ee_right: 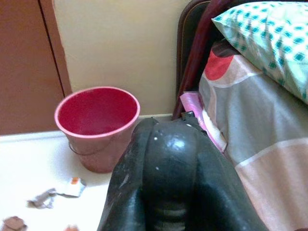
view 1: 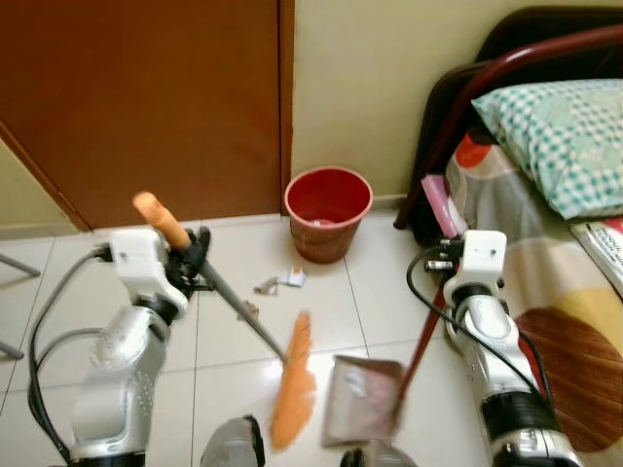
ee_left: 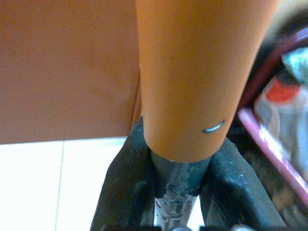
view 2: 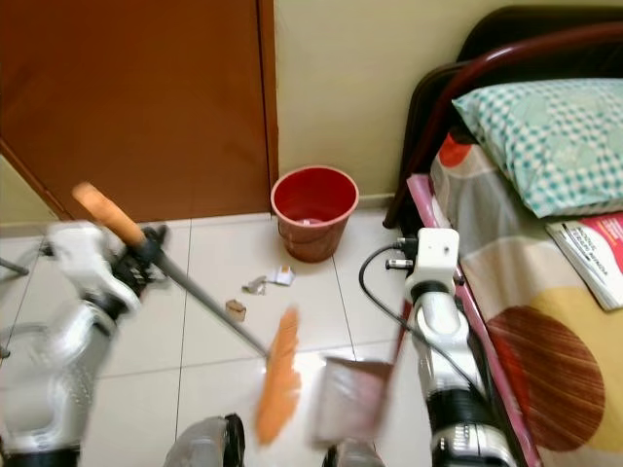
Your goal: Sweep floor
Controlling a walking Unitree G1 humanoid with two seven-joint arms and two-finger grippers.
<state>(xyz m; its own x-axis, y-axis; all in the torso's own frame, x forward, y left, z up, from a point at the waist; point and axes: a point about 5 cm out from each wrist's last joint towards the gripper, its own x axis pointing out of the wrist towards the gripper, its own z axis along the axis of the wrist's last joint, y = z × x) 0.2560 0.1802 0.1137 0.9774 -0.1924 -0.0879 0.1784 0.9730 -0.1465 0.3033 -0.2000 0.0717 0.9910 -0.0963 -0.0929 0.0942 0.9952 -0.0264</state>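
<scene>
My left gripper (view 1: 192, 255) is shut on the broom's dark shaft just below its orange grip (view 1: 159, 218); in the left wrist view the black fingers (ee_left: 126, 192) clamp the shaft under the grip (ee_left: 202, 72). The shaft slants down to the orange broom head (view 1: 292, 384) on the tiles. Beside the head lies a grey dustpan (view 1: 362, 399) with some bits in it. Its red handle (view 1: 417, 352) rises to my right gripper (view 1: 438, 265), which is shut on it. Paper scraps (view 1: 292, 278) and small litter (view 1: 249, 309) lie on the white floor before the broom.
A red bucket (view 1: 328, 209) stands against the wall by the brown door (view 1: 146, 97). A bed with a patterned sheet (view 1: 545, 292) and a checked pillow (view 1: 565, 136) runs along the right. A grey chair leg (view 1: 15, 265) shows at the far left.
</scene>
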